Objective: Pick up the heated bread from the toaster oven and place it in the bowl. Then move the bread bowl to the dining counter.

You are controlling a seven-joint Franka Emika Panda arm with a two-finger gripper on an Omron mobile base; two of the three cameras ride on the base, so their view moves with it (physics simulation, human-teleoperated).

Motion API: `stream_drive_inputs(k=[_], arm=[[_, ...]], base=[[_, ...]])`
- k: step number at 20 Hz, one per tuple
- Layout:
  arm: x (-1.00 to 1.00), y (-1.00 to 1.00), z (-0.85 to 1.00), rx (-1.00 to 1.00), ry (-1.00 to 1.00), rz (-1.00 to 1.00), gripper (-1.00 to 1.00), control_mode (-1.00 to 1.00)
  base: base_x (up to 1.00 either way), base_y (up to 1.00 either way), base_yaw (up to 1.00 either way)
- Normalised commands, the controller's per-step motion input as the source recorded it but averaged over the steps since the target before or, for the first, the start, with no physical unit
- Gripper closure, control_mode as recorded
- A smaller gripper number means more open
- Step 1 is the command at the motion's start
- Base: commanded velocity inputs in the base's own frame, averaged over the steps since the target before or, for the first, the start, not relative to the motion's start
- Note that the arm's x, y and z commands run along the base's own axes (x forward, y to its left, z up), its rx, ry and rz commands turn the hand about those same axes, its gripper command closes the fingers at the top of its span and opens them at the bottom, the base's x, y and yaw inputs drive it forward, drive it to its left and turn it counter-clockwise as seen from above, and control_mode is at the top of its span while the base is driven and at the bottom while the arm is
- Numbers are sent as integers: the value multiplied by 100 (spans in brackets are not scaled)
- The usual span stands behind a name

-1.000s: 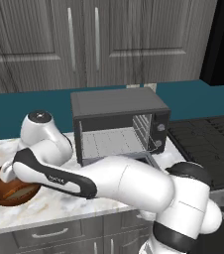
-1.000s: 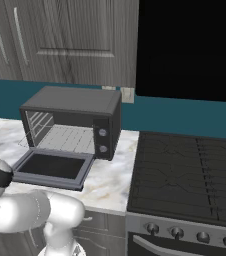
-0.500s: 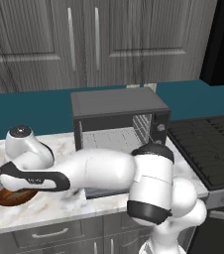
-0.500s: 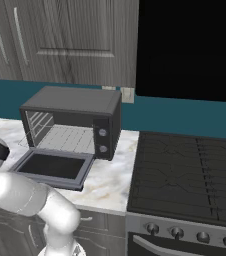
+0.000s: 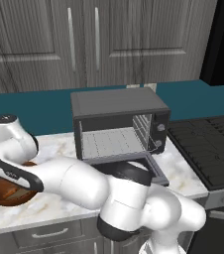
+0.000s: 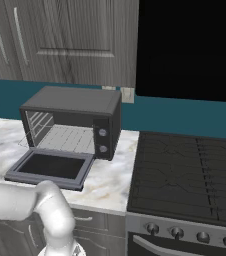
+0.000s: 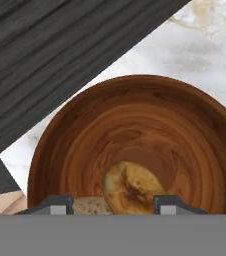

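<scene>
Over the last second the arm swung further left above the bowl (image 7: 135,145); the bun (image 7: 132,189) lay inside it between the spread fingers of the gripper (image 7: 114,205), so carrying the bowl remained.

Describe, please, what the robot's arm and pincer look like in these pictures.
The arm is glossy white, built of thick rounded links with dark grey bands at the joints and a dark round cap on one end. No cables show, but there is small lettering on a dark panel near the wrist. The pincer ends in two small dark grey, blocky fingertips.
</scene>
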Motion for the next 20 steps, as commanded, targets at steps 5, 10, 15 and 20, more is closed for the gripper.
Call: stream_drive_inputs(k=[5, 10, 15, 20], arm=[[-66, -73, -11, 2, 3, -5, -100, -100], [-54, -99, -43, 3, 0, -9, -100, -100], [-41, -77, -5, 4, -2, -17, -100, -100], [27, -6, -8, 9, 0, -25, -100, -100]], base=[[0, 0, 0], [0, 0, 0], [0, 0, 0], [0, 0, 0]])
